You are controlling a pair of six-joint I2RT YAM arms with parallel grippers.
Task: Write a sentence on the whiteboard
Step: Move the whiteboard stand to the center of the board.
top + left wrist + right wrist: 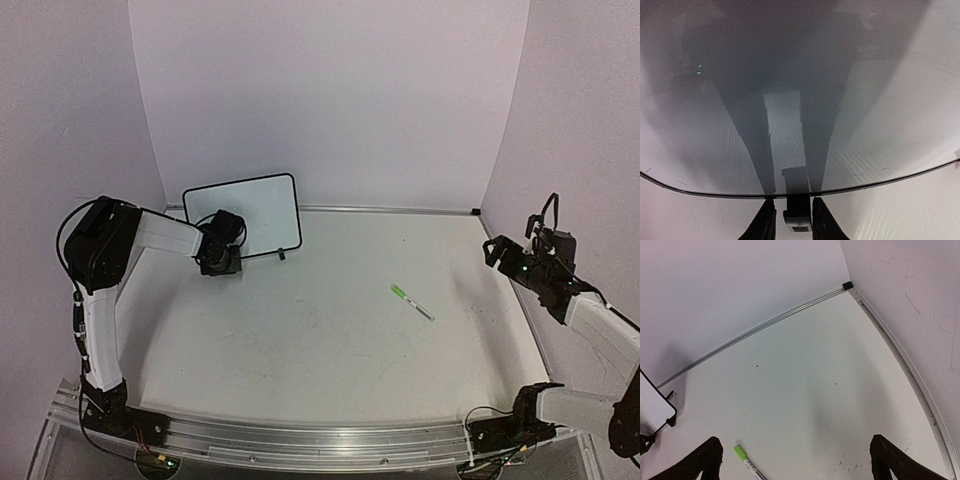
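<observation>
Your left gripper (793, 202) sits narrow around the whiteboard (255, 205) foot (797, 217), but I cannot tell if it grips. A loose pinch could tip it over. Your right gripper (795, 440) is wide and empty.

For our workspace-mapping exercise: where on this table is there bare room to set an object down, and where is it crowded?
Bare: the table's middle between the whiteboard and the green marker; the near strip along the front edge; the far right corner behind the marker. Crowded: far left, where the left gripper sits at the whiteboard's lower edge.
</observation>
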